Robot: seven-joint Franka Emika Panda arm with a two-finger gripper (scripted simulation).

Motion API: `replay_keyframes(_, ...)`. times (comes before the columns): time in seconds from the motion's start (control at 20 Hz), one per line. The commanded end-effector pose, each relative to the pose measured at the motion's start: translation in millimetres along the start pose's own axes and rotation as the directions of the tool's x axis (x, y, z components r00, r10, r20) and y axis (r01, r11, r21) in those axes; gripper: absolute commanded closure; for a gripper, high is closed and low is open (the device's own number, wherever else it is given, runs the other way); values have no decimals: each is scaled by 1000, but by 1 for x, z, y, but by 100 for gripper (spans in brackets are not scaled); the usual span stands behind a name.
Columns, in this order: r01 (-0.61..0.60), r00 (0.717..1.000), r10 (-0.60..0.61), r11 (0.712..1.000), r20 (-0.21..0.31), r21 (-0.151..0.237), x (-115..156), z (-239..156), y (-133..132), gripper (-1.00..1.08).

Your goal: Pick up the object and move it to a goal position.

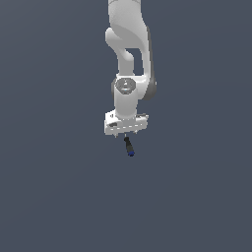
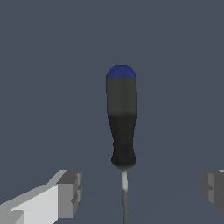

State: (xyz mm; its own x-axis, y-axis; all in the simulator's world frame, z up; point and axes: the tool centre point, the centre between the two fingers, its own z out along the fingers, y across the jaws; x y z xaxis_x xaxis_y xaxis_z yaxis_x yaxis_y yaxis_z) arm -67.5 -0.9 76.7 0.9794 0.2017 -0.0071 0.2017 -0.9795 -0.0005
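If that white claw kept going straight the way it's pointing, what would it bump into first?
Most likely the black screwdriver, which lies below the open jaws of the gripper, with the grey floor under it. How far off it lies is unclear.

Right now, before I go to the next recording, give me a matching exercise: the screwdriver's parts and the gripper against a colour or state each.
Things:
1. screwdriver end cap
2. screwdriver handle
3. screwdriver shaft
4. gripper

Colour or state:
a. silver-grey
b. open, holding nothing
c. blue
d. black

Pairs: 1-c, 2-d, 3-a, 4-b
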Motion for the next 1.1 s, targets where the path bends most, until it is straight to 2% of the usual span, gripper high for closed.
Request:
replay_keyframes(0.0, 26, 1000, -26, 1000, -4, -1, -5, 6, -3, -92)
replay_keyframes(0.55, 46, 999, -46, 999, -6, -1, -10, 16, -6, -92)
replay_keyframes(1.05, 49, 999, -49, 999, -7, -1, -11, 55, -6, -92)
